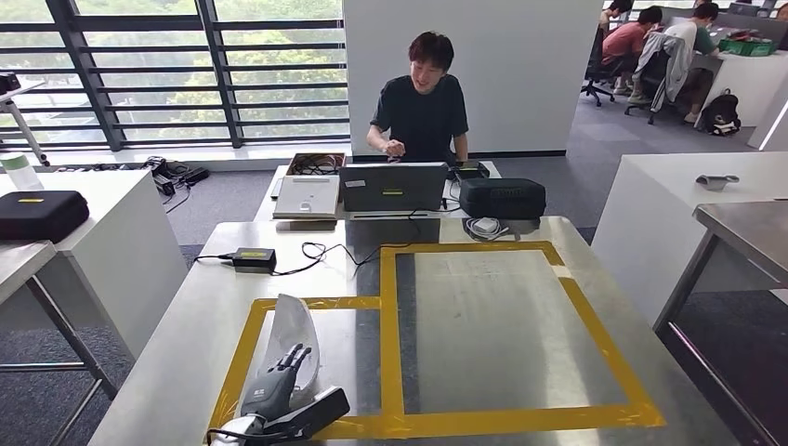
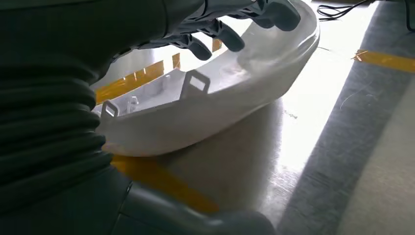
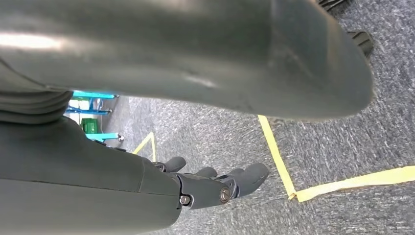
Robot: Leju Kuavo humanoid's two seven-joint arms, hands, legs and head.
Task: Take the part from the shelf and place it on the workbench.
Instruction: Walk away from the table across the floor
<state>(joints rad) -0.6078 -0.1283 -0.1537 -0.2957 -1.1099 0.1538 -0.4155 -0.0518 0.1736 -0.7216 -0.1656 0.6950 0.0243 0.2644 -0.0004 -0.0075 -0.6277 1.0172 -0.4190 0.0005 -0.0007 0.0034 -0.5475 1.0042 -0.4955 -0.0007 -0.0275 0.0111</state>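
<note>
Now, step: setting down and letting go.
Part: the white part lies on the counter, inside the smaller yellow tape box.
Left robot hand: fingers hooked over its rim, holding it.
Right robot hand: hanging over the floor, loosely curled, holding nothing.
Advice: lower until flat, then spread the fingers and lift straight off.

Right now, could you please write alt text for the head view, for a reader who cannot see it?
The robot's left hand holds a white part on the steel workbench, inside the smaller of two yellow-taped rectangles. Beyond the bench, a person sits behind a laptop.
</note>
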